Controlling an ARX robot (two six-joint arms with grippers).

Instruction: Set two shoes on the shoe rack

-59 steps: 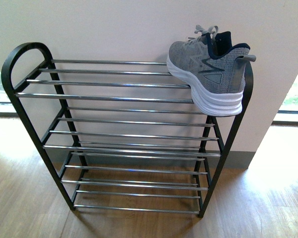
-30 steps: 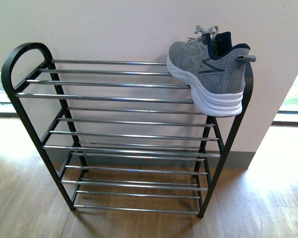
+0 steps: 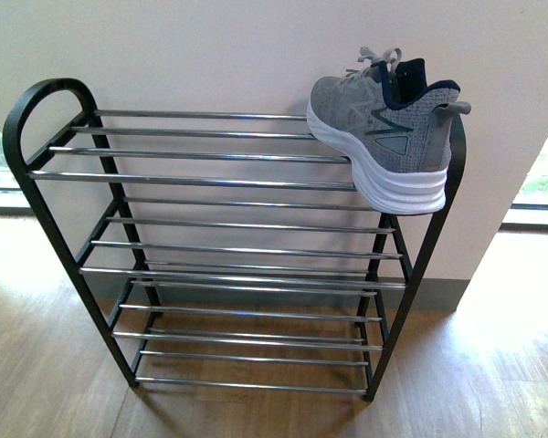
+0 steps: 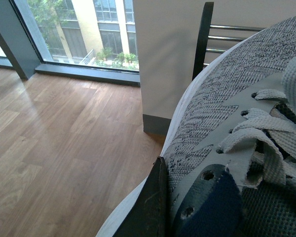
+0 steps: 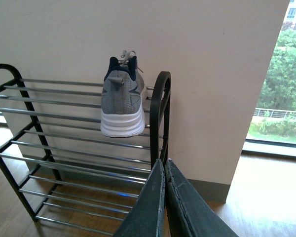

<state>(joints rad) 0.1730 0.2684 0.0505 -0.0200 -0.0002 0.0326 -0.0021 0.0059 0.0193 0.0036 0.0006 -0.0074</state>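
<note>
Clamped with the left gripper (image 4: 163,197) on the second shoe (image 4: 227,108) at its collar, one dark finger (image 4: 150,210) flat against the grey knit, in the air well short of the shoe rack (image 4: 203,39). Pinched shut and empty at the right gripper (image 5: 164,182). Farther out, resting on the top tier, right end, heel toward the robot: the first shoe (image 3: 384,137). Pale wall (image 3: 210,55) behind, wood floor (image 3: 36,383) below

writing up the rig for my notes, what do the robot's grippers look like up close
Right gripper: two flat, dark grey-green fingers tapering to narrow tips, their surfaces scuffed with fine pale scratches. Left gripper: only one finger shows, the same dark, scratched, tapering blade. No cables or markings show; neither arm is in the front view.
</note>
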